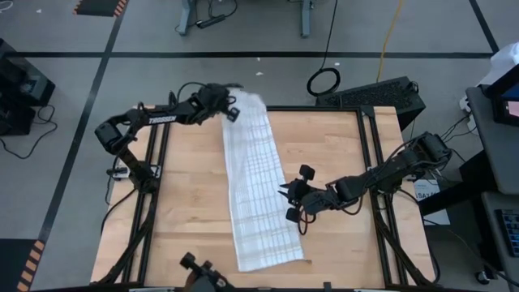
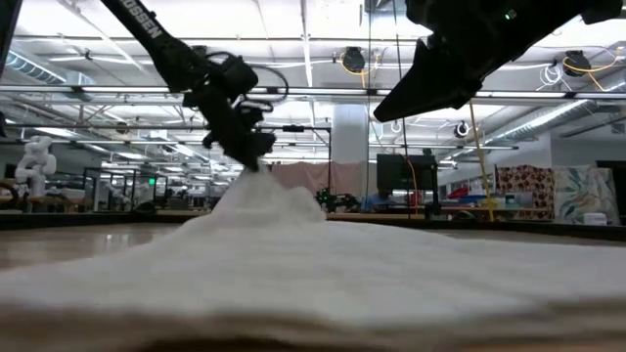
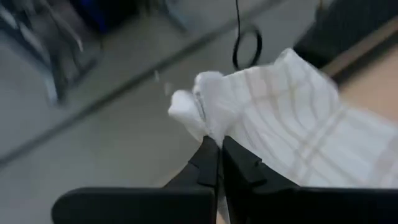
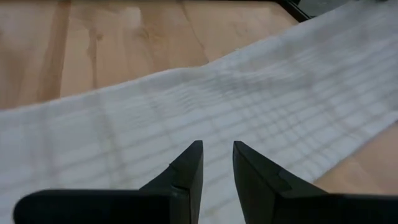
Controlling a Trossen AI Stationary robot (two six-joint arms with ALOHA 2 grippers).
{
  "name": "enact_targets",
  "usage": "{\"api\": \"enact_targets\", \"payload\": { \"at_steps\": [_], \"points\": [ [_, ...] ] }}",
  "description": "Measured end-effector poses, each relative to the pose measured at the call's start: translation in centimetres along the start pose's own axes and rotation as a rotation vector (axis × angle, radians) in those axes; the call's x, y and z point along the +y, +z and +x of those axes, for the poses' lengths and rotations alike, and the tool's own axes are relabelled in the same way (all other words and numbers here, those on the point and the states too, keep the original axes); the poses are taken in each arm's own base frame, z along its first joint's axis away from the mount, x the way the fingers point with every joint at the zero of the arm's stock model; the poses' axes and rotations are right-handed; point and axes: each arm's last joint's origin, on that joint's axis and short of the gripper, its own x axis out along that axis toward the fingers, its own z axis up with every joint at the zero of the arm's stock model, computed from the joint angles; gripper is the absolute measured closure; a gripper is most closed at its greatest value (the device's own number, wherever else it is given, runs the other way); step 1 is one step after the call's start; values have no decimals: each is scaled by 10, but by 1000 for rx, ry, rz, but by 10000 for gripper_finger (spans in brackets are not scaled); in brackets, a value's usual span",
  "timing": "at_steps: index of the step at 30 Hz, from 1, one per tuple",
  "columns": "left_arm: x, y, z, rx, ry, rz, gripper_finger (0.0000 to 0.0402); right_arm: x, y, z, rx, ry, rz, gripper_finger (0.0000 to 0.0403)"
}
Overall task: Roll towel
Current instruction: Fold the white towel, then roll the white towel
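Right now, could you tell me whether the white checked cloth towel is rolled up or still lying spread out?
Spread out, not rolled: the white checked cloth towel lies as a long flat strip, only its far end lifted, pinched by the left gripper.

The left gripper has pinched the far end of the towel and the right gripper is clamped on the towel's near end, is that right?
Not quite. The right gripper holds nothing: the right wrist view shows its fingers apart above the towel's middle. The left gripper does pinch the far end.
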Motion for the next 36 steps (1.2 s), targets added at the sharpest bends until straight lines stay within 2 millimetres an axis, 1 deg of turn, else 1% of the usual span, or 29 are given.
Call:
{"api": "enact_targets", "payload": {
  "at_steps": [4, 7, 9, 12, 15, 17, 19, 22, 24, 27, 29, 30, 32, 34, 36],
  "points": [
    [9, 23, -1, -90, 32, 28, 393, -1, -2, 1, 20, -10, -7, 323],
    [19, 31, 2, -111, 58, 21, 394, -2, -4, 1, 36, -16, -8, 323],
    [25, 28, 9, -92, 58, 17, 394, -2, -5, 1, 41, -18, -10, 323],
    [28, 23, 20, -79, 66, 43, 394, -2, -5, 1, 40, -18, -8, 323],
    [27, 22, 29, -113, 76, 76, 393, -2, -5, 1, 40, -17, -8, 323],
    [25, 22, 34, -138, 78, 69, 385, -2, -5, 1, 41, -18, -8, 323],
    [25, 21, 38, -145, 94, 63, 369, -2, -5, 1, 43, -18, -8, 323],
    [27, 21, 39, -150, 175, 32, 334, -3, -7, 1, 55, -22, 8, 323],
    [30, 22, 39, -154, 214, 21, 306, -2, -11, 1, 64, -19, 21, 323],
    [33, 21, 39, -145, 223, 18, 258, -3, -19, 1, 80, -21, 38, 323],
    [32, 20, 39, -126, 218, 24, 227, -4, -25, 1, 91, -25, 51, 323],
    [29, 18, 38, -104, 203, 36, 213, -5, -28, 1, 95, -26, 59, 323],
    [20, 13, 34, -44, 119, 69, 192, -6, -33, 2, 100, -30, 76, 323],
    [6, 6, 29, 31, -15, 79, 180, -8, -37, 2, 106, -36, 94, 323],
    [-10, -3, 23, 124, -161, 67, 176, -10, -37, 3, 104, -40, 116, 323]
  ]
}}
